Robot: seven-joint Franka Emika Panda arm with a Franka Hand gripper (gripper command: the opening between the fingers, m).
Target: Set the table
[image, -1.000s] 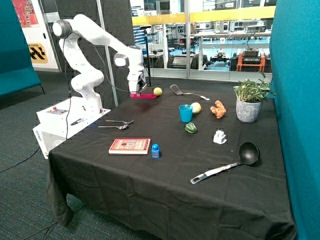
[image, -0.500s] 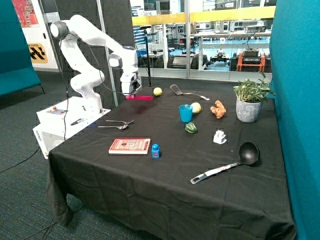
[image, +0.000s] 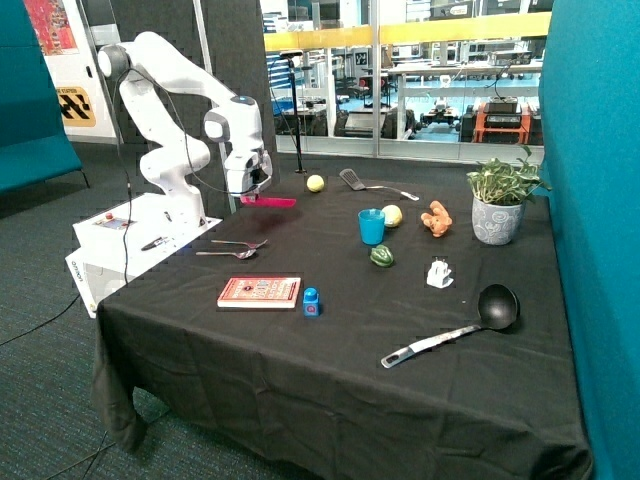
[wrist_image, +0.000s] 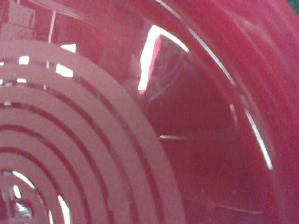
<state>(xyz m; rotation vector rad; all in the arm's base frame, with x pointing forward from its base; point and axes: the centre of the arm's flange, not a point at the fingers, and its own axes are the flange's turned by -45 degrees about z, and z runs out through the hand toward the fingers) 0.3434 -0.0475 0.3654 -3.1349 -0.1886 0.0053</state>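
Gripper (image: 250,192) carrying a pink plate (image: 267,201) above the table (image: 330,370).
It is clamped on the plate's rim, plate level in the air, near two spoons (image: 232,248).

I see white glossy Franka arm (image: 175,95) | dark grey joint caps | black cable alongside | white box base (image: 130,240)

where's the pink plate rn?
Outside view: the pink plate hangs off the gripper, in the air above the table at its far edge, beyond the two spoons.
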